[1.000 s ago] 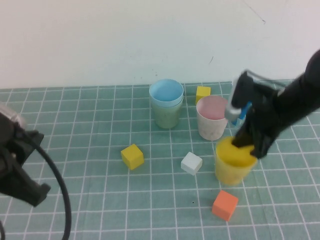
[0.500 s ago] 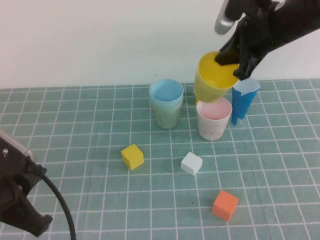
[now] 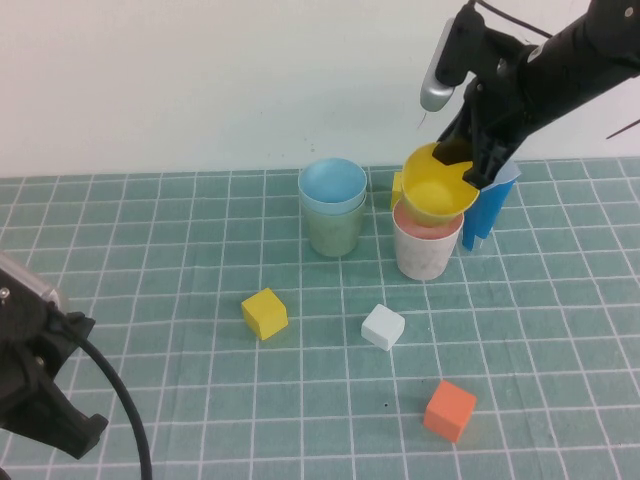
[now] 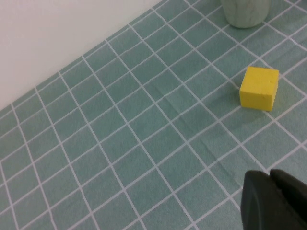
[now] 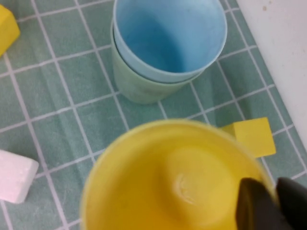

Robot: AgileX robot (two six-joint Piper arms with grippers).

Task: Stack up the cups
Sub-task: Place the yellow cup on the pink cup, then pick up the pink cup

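My right gripper (image 3: pixel 470 160) is opening at the rim of a yellow cup (image 3: pixel 436 191), one finger inside and one outside; the cup fills the lower middle of the right wrist view (image 5: pixel 172 179). The yellow cup is tilted and sits partly inside the pink cup (image 3: pixel 426 250) at the back right of the mat. A blue cup nested in a pale green cup (image 3: pixel 333 205) stands to the pink cup's left, also in the right wrist view (image 5: pixel 165 43). My left gripper (image 4: pixel 271 201) is shut and empty, at the near left above the mat.
A blue upright piece (image 3: pixel 487 215) stands right of the pink cup. Loose cubes lie on the green grid mat: yellow (image 3: pixel 265 313), white (image 3: pixel 383 326), orange (image 3: pixel 449 409), and another yellow one (image 3: pixel 399 187) behind the pink cup. A white wall is behind.
My right gripper lifted the yellow cup off the mat from the near right, carried it up and back, then lowered it into the pink cup. The left arm shifted slightly.
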